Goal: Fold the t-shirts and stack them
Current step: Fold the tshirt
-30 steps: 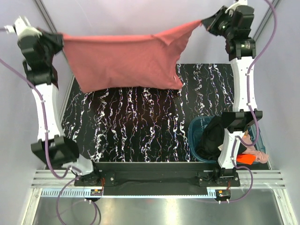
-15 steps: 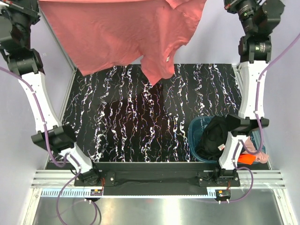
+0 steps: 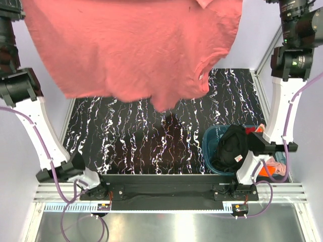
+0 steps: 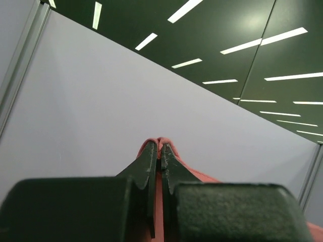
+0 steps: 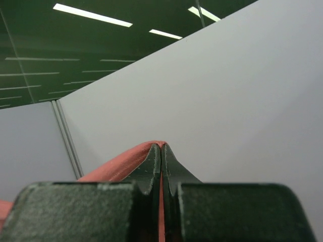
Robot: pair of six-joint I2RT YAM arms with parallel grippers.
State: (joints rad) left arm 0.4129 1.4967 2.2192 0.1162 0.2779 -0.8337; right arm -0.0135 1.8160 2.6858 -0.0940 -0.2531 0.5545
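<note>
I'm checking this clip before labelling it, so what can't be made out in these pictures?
Top view: the salmon-red t-shirt runs off the upper edge, so neither claw shows there, and it hides the far part of the table.
Top view: the black t-shirt covers what lies in the teal basket.
Wrist views: the left claw and right claw pinch red fabric; their own bodies hide the rest.

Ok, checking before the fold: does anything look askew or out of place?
The salmon-red t-shirt, held aloft, hangs crooked, one sleeve drooping at its lower right. The black t-shirt is heaped above the rim of the teal basket.
</note>
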